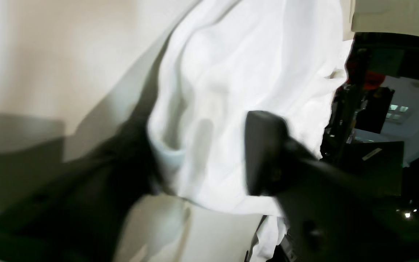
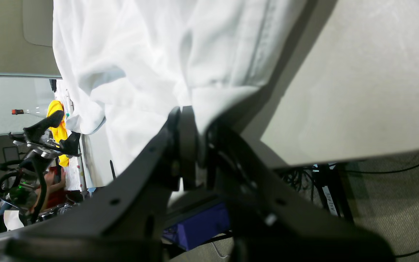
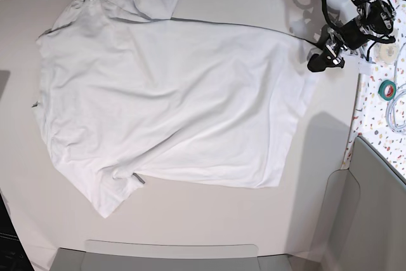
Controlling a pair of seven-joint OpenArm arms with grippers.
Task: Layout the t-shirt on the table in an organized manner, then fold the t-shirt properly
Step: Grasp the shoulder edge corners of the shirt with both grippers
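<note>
Right end effector [image 2: 191, 145] pinches the t-shirt [image 3: 171, 99] spread on the table [image 3: 209, 226].

White t-shirt [image 2: 151, 69] between black fingers [image 2: 187, 145]

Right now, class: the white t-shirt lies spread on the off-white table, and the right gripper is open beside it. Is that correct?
Not quite. The t-shirt does lie spread on the table, but the right gripper is shut on the shirt's fabric, not open beside it. The right wrist view shows this.
</note>
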